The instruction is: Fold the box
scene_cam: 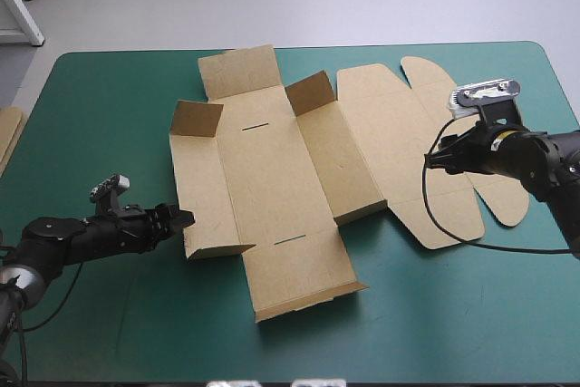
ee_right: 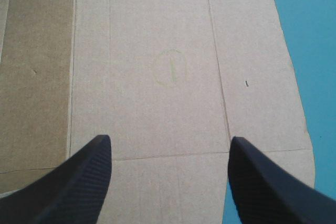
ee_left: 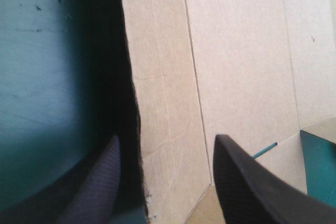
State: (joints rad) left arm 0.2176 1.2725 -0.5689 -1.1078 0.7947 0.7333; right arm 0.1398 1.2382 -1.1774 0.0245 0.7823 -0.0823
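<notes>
At left edge of box [scene_cam: 272, 188] — left gripper [ee_left: 167, 139], slanted down, fingers [ee_left: 247, 187] spread astride it; right gripper [ee_right: 169, 139] above box lid, spread wide.

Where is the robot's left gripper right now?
In the high view, the left gripper, with two broad black fingers, is at the left, open around the left edge of the brown cardboard box.
</notes>
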